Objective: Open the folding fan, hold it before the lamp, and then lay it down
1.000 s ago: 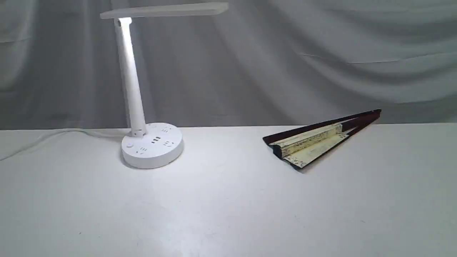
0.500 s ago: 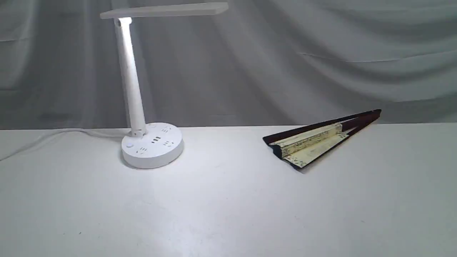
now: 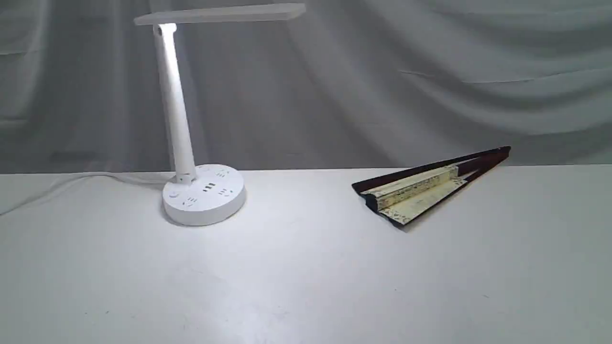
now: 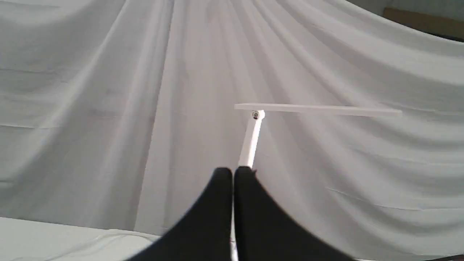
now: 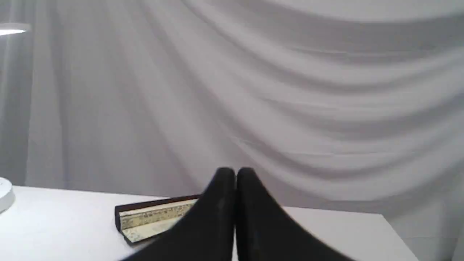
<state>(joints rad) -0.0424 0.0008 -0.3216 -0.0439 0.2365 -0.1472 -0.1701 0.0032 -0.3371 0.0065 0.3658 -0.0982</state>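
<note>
The folding fan (image 3: 420,191) lies almost closed on the white table at the right, its maroon guards a little apart, with cream pleats and a patterned border showing. The right wrist view shows its wide end (image 5: 152,217) ahead of my right gripper (image 5: 235,172), whose black fingers are pressed together with nothing between them. The lamp (image 3: 191,191) stands at the back left, lit, with its bar head level. In the left wrist view the lamp's post (image 4: 250,141) rises behind my left gripper (image 4: 233,171), which is shut and empty. Neither gripper appears in the exterior view.
A grey draped cloth (image 3: 430,81) hangs behind the table. The lamp's white cable (image 3: 71,184) runs from the base to the left along the table's back edge. The table's right edge (image 5: 395,232) shows in the right wrist view.
</note>
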